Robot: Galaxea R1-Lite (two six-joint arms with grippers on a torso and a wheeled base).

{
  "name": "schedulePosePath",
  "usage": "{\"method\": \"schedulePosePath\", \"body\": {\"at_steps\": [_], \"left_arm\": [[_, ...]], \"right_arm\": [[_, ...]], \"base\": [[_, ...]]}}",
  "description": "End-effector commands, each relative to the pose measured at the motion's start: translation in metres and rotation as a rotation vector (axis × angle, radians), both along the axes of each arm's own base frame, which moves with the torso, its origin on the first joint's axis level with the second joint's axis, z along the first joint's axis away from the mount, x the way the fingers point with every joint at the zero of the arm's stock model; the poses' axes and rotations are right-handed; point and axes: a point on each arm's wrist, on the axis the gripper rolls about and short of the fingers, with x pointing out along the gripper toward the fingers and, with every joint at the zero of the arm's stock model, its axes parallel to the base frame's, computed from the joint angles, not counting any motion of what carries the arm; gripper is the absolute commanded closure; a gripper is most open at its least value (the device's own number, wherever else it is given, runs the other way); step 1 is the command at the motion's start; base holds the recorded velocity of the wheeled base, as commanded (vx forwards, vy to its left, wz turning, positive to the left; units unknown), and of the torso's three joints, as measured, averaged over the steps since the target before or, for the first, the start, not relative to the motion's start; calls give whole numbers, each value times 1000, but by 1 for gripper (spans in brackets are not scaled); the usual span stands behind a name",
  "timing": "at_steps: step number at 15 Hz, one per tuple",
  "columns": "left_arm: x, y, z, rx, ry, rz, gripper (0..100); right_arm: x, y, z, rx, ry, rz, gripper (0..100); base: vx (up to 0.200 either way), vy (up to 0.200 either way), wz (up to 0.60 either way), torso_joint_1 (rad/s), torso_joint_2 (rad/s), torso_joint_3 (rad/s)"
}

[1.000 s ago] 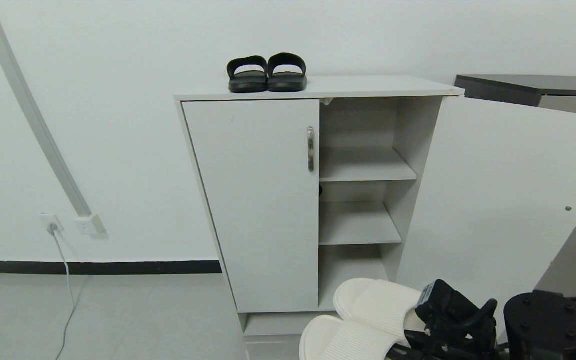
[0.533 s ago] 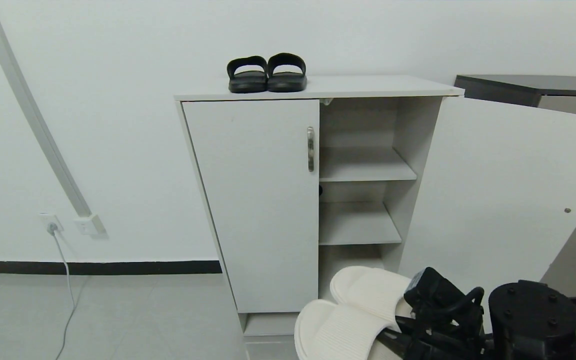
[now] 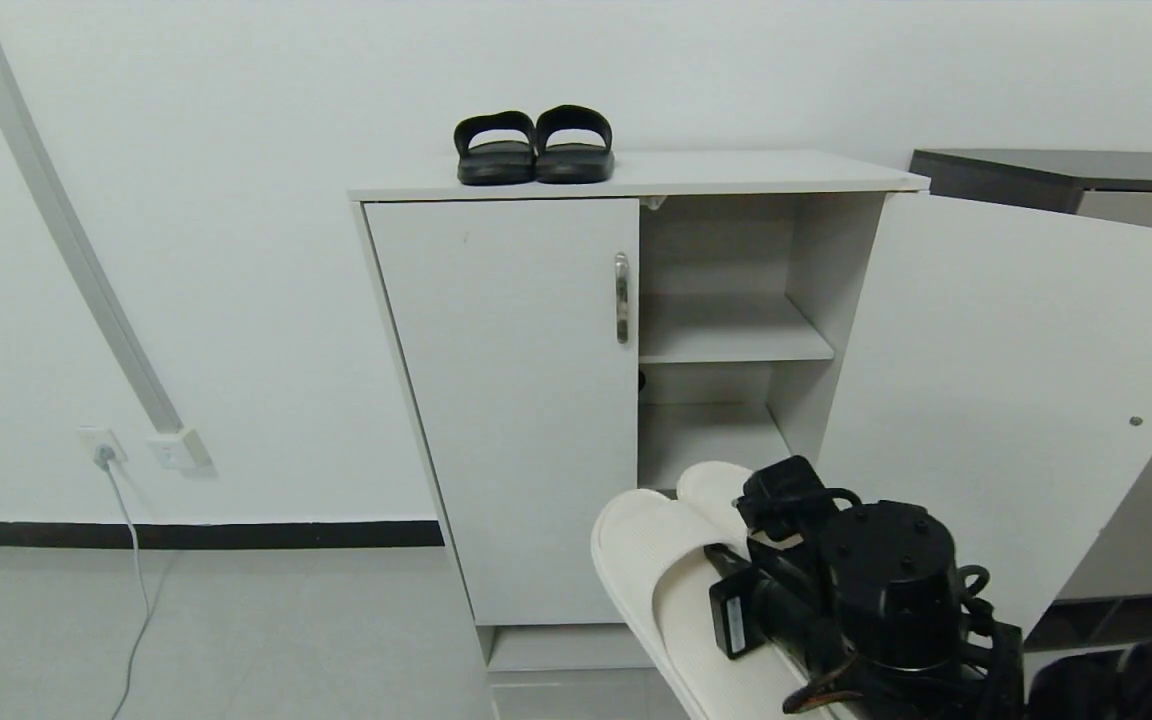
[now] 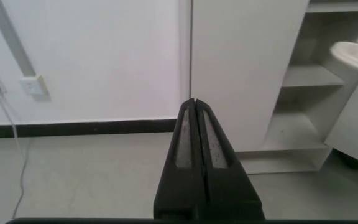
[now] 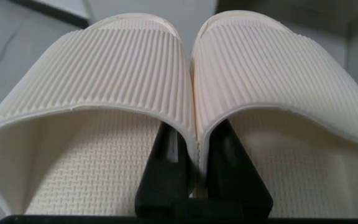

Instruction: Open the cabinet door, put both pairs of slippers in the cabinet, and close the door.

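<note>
A white cabinet (image 3: 636, 175) stands against the wall, its right door (image 3: 996, 400) swung open and its left door (image 3: 516, 400) closed. A pair of black slippers (image 3: 534, 147) rests on the cabinet top. My right gripper (image 5: 192, 168) is shut on the inner edges of a pair of white slippers (image 5: 185, 81), held side by side. In the head view the white slippers (image 3: 666, 560) hang in front of the open compartment, toes near the middle shelf (image 3: 706, 440). My left gripper (image 4: 195, 134) is shut and empty, low and facing the cabinet.
A dark-topped unit (image 3: 1066, 170) stands behind the open door at right. A wall socket with a cable (image 3: 101, 450) and a slanted conduit (image 3: 56, 220) are on the wall at left. Bare floor (image 3: 186, 630) lies left of the cabinet.
My right arm has moved forward, carrying the white slippers towards the open compartment and tipping them. The left gripper was already shut.
</note>
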Motion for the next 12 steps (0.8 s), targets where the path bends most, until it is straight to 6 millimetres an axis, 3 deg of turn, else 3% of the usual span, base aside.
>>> {"method": "schedulePosePath", "body": {"at_steps": [1,3,9,12], "left_arm": [[0,-1,-1,-6,5,-28,100],[0,-1,-1,-26,4,-28,100],[0,-1,-1,-26,4,-28,100],[0,-1,-1,-26,4,-28,100]], "right_arm": [[26,14,-20,-43,-5,-128,100],[39,21,-25,-47,-26,-234,100],[51,32,-39,-21,13,-333,100],[53,33,-39,-6,28,-341,100]], "base": [[0,0,0,0,0,0],[0,0,0,0,0,0],[0,0,0,0,0,0],[0,-200,0,2,1,4]]}}
